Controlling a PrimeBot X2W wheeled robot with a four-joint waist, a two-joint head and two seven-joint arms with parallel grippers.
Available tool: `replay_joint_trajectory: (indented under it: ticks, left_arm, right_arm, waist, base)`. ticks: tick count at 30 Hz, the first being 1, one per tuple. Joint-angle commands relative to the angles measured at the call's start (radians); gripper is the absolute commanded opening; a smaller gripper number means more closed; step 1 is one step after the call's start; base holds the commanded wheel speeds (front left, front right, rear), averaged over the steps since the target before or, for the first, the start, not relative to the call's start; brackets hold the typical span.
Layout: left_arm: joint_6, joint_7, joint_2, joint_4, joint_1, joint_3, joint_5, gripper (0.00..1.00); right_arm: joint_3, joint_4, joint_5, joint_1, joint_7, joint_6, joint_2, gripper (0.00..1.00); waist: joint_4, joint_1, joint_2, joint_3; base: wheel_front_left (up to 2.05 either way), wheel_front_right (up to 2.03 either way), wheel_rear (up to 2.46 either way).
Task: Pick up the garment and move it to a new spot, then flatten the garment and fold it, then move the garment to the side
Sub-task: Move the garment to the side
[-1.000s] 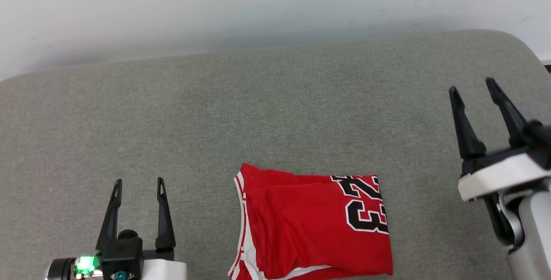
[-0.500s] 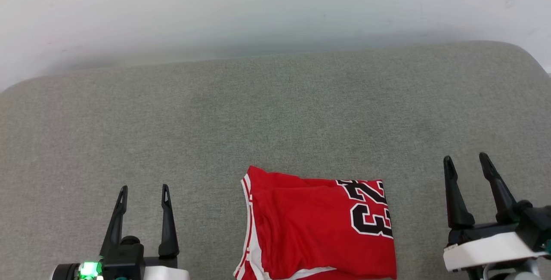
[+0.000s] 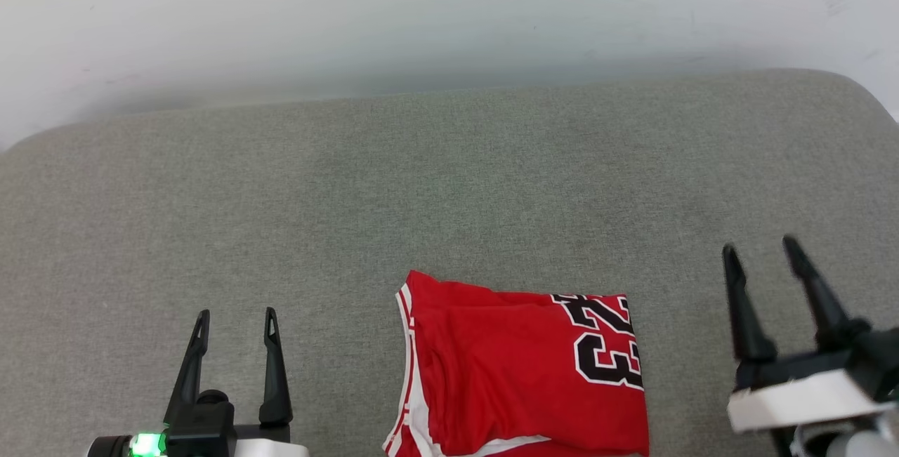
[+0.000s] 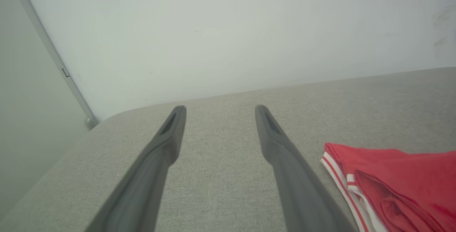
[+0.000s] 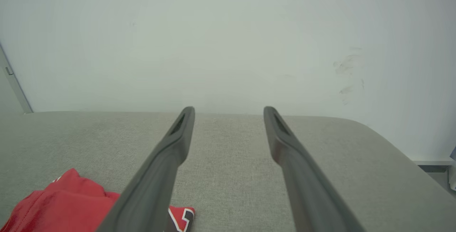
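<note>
At the lower left of the head view, the left tool (image 3: 237, 312) is held well above the grey fabric-covered desk (image 3: 449, 183). Its fingers are apart and nothing is gripped. It is kept clear of the cloth, presumably so that the fold is not disturbed. Between the two tools, at the desk's near edge, the garment (image 3: 523, 373) is laid flat in a compact folded rectangle, with striped trim on its left and the black "23" on its right. The folding is judged done, and only the shift aside may be left. At the right, the right tool (image 3: 760, 245) is likewise held apart and empty, beside the garment without touching it.
</note>
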Motion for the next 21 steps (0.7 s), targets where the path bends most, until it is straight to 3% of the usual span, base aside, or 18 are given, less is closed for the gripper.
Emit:
replay_joint_trajectory:
  ticks: [1,5,8,12,17,21]
  left_arm:
    - [-0.006,-0.004,-0.004,0.001,0.005,0.005,0.004,1.00]
    - [-0.010,-0.004,-0.007,0.001,0.000,0.011,0.007,1.00]
    - [-0.014,-0.004,-0.008,0.002,-0.007,0.014,0.009,1.00]
    - [-0.015,-0.004,-0.011,0.001,-0.014,0.018,0.009,1.00]
    - [-0.021,-0.004,-0.015,-0.003,-0.024,0.021,0.010,1.00]
    - [-0.026,-0.004,-0.017,-0.006,-0.036,0.023,0.009,1.00]
  right_arm:
    - [-0.004,-0.015,-0.009,-0.051,-0.002,-0.001,-0.023,1.00]
    - [0.001,-0.019,0.001,-0.157,0.014,-0.001,-0.089,1.00]
    - [0.069,-0.016,0.055,-0.245,0.116,0.000,-0.164,1.00]
    - [0.176,-0.009,0.218,-0.345,0.366,-0.001,-0.276,1.00]
    - [0.269,0.006,0.531,-0.396,0.760,-0.001,-0.397,1.00]
    - [0.288,0.040,0.756,-0.367,0.992,0.000,-0.449,1.00]
  waist:
    - [-0.001,0.0000,0.0000,0.002]
    - [-0.005,0.0000,0.0000,0.007]
    - [-0.006,0.0000,0.0000,0.012]
    - [-0.005,0.0000,0.0000,0.020]
    - [-0.001,0.0000,0.0000,0.036]
    - [0.006,0.0000,0.0000,0.055]
  base:
    - [0.00,0.00,0.00]
    - [0.00,0.00,0.00]
    - [0.00,0.00,0.00]
    - [0.00,0.00,0.00]
    - [0.00,0.00,0.00]
    - [0.00,0.00,0.00]
